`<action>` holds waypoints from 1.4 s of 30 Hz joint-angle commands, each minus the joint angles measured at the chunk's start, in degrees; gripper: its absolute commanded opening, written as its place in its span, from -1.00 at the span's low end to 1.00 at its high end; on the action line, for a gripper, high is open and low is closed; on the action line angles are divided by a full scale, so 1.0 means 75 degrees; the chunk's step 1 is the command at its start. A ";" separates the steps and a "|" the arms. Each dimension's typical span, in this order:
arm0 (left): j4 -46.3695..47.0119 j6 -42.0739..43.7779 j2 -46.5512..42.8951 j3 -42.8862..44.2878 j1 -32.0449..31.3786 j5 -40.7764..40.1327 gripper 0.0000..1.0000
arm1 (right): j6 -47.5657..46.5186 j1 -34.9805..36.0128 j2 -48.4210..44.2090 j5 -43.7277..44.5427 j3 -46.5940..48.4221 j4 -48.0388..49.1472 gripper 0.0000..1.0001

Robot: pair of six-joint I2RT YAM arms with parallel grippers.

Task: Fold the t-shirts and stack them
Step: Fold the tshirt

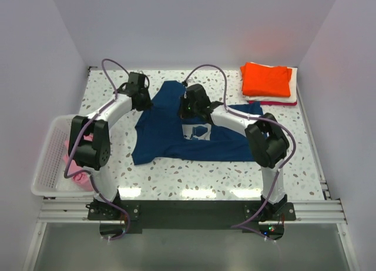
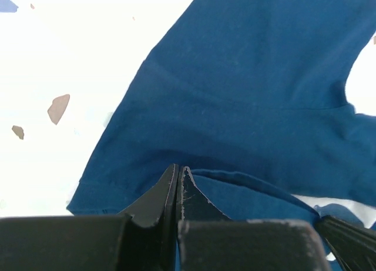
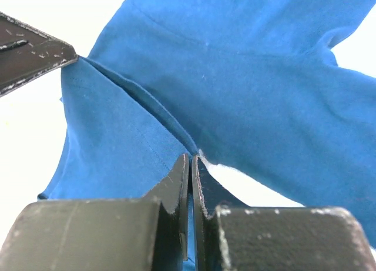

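The navy blue t-shirt [image 1: 176, 139] lies spread in the middle of the table, its pale chest print [image 1: 197, 131] showing. My left gripper [image 1: 151, 101] is shut on the shirt's far left edge; in the left wrist view [image 2: 178, 168] blue cloth [image 2: 247, 94] sits between the pads. My right gripper [image 1: 184, 110] is shut on the same far edge; in the right wrist view [image 3: 191, 159] a fold of cloth [image 3: 135, 94] stretches from it to the left gripper's finger [image 3: 29, 47]. Folded orange [image 1: 267, 79], white [image 1: 292, 86] and red [image 1: 276, 102] shirts are stacked at the back right. The pink shirt [image 1: 57, 156] lies in the basket.
A white slatted basket [image 1: 44, 188] hangs at the table's left edge beside the left arm. The speckled tabletop [image 1: 194, 177] is bounded by pale walls at the back and sides. The folded stack sits in the back right corner.
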 commanded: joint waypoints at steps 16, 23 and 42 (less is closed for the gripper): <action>0.0146 0.0103 0.0547 0.1582 -0.0025 0.0606 -1.00 | -0.0062 0.0023 -0.0930 0.1543 -0.0516 0.0462 -1.00; 0.0204 0.0138 0.0805 0.1618 -0.0037 0.0641 -1.00 | -0.0015 0.0011 -0.0930 0.1895 -0.0610 0.0450 -1.00; 0.0333 0.0009 0.1379 0.2226 -0.0037 0.0734 -1.00 | -0.0038 -0.0259 -0.0567 0.2048 -0.0388 0.0462 -1.00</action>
